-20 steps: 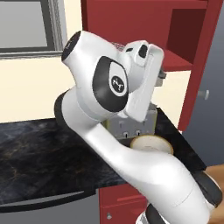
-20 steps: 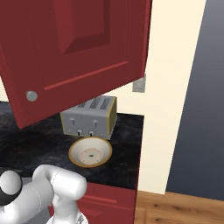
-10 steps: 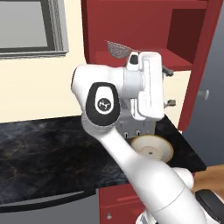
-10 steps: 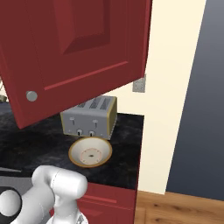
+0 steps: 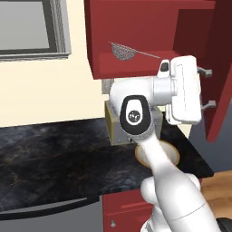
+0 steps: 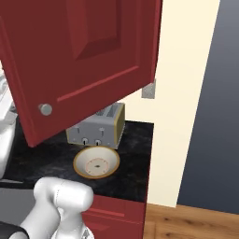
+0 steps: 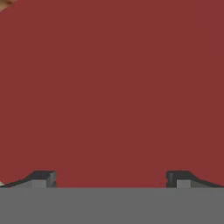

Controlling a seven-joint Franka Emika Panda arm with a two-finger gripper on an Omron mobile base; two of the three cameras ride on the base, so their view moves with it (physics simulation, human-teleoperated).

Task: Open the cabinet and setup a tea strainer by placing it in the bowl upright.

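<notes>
Pincer (image 5: 207, 88) higher, by cabinet (image 5: 136, 41)

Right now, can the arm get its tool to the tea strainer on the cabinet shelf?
Probably yes. The cabinet door is swung wide and the tea strainer lies exposed on the shelf. The tool is open and empty, but points toward the door, so it must turn left first.

Cabinet (image 5: 136, 27): dark red, smooth matt painted fronts, round metal knob (image 6: 45, 109). Tea strainer (image 5: 123, 50): fine silver wire mesh. Toaster (image 6: 97, 128): brushed metal. Bowl (image 6: 96, 163): glossy cream ceramic. Counter (image 5: 54, 154): polished black veined stone.
</notes>
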